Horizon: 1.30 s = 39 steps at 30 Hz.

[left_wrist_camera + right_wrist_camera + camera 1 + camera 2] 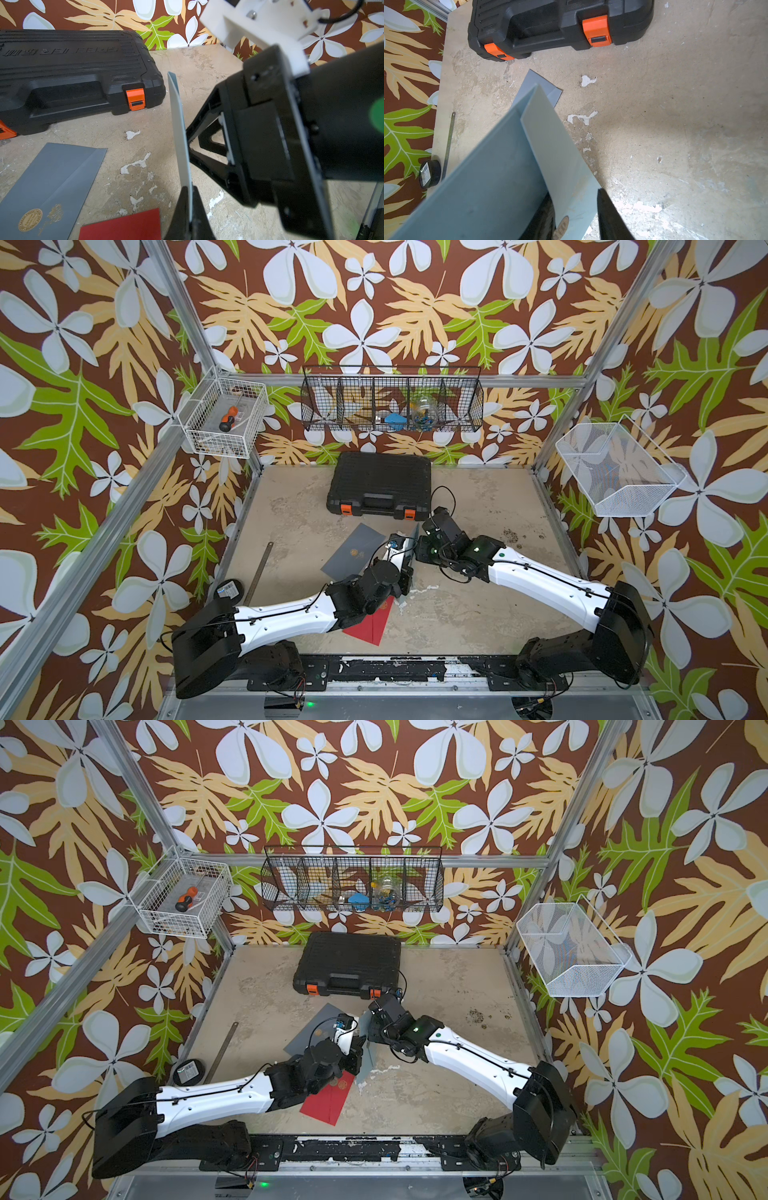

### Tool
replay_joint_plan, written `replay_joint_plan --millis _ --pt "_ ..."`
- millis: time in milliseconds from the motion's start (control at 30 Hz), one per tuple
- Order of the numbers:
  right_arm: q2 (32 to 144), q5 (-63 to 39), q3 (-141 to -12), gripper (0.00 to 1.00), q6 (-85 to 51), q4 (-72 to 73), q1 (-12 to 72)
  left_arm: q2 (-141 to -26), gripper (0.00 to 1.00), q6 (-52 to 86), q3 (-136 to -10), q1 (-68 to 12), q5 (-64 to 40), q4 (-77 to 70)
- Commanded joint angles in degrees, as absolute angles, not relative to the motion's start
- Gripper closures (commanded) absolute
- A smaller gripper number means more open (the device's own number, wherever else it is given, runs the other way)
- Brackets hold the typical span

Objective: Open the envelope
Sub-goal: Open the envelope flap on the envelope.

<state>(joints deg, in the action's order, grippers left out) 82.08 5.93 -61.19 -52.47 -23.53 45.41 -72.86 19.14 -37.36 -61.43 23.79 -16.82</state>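
Envelope (178,124) of pale blue colour, held up above the counter (207,68), standing on its edge and seen nearly edge-on from the left wrist. Pinched at its lower border by the left end effector (188,193), both fingers pressed tight against the paper, no gap on either side. Located about the middle of the counter in both top views, between the two arms, mostly hidden there by the wrists.

Flap (550,145) lifted away from the envelope body, like an open V in the right wrist view. Right end effector (573,192) placed around this flap: one finger behind the flap, one finger (610,218) in front, jaws partly open with clear space between them. Tip of the front finger right at the flap's edge; contact of the hidden finger with the paper impossible to tell. Round gold sticker (563,225) on the flap, between the two fingers.

Flat on the counter: dark grey envelope (52,182) with a gold seal, and red envelope (124,226) just beside it, partly under the left arm in both top views. Black tool case (68,72) with orange latches, closed, at the far side of the counter. Steel ruler (450,141) and roll of black tape (430,173) near the left edge, close to each other.
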Motion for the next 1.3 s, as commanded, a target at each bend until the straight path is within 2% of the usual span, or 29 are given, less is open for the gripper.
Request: replay_joint_plan --millis 0,100,367,467,700,767,867,933,1267 --pt "82.2 5.7 -61.4 0.66 -53.3 -22.7 45.5 -73.0 1.00 17.8 -38.0 -61.6 22.2 -17.5" --pt "82.1 5.9 -61.4 0.72 -53.3 -22.5 45.5 -73.0 1.00 17.5 -38.0 -61.7 21.9 -17.6" --pt "82.6 5.6 -61.3 0.75 -53.8 -22.1 45.6 -73.0 1.00 16.9 -38.2 -61.8 20.9 -17.6" --pt "82.8 5.7 -61.2 0.82 -53.9 -21.8 45.5 -73.1 1.00 17.0 -38.2 -61.9 20.8 -18.1" --pt "82.6 6.0 -60.8 0.84 -54.1 -20.8 45.5 -73.0 1.00 16.8 -38.1 -62.0 20.9 -18.1" --pt "82.6 6.2 -60.6 0.94 -54.1 -20.6 45.5 -73.0 1.00 16.8 -38.2 -62.0 20.8 -18.1" --pt "82.6 6.2 -60.7 0.94 -54.1 -20.4 45.5 -73.0 1.00 16.7 -38.1 -62.0 20.7 -18.1" --pt "82.6 6.3 -60.6 0.98 -53.9 -20.3 45.5 -72.9 1.00 16.8 -38.0 -62.0 20.7 -18.1" --pt "82.4 6.7 -60.6 1.00 -53.3 -19.8 45.5 -72.9 1.00 17.0 -37.8 -62.1 20.9 -17.9"
